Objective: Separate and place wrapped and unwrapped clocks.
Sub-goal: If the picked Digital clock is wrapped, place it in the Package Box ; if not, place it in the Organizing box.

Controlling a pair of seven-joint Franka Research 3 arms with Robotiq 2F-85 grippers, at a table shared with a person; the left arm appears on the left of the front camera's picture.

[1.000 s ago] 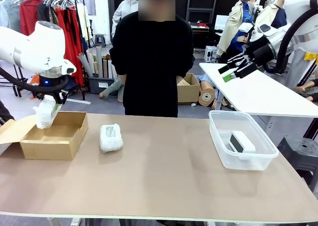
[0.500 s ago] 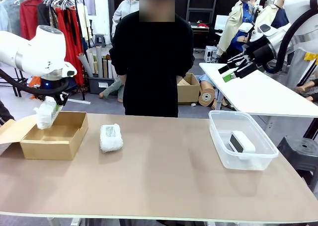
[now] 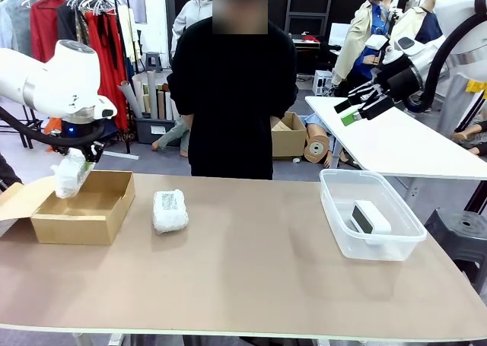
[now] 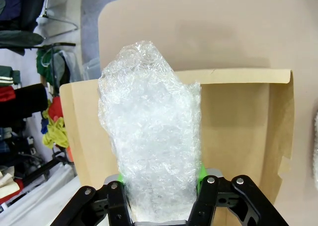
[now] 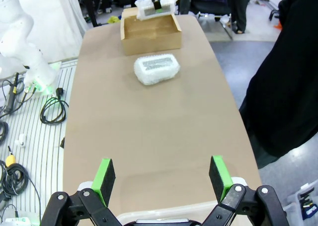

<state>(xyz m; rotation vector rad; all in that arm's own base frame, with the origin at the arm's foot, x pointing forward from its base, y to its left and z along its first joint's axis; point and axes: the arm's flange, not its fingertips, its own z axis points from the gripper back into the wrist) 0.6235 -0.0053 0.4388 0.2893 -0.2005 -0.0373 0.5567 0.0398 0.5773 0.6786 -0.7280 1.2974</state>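
The tan table (image 3: pixel 251 285) spans the workspace. A person (image 3: pixel 232 95) in black stands at its far edge, with a clothes rack (image 3: pixel 68 26) behind. An open cardboard box (image 3: pixel 84 217) occupies the left end. A clear bin (image 3: pixel 335 209) at the right end holds the bare clock (image 3: pixel 369 218). One wrapped bundle (image 3: pixel 170 211) lies just beside the box. The left gripper (image 3: pixel 78 157) pinches the second wrapped bundle (image 3: pixel 70 177) above the box. The right gripper (image 3: pixel 356 109) hangs spread, high beyond the bin. Open surface runs along the centre and near edge.
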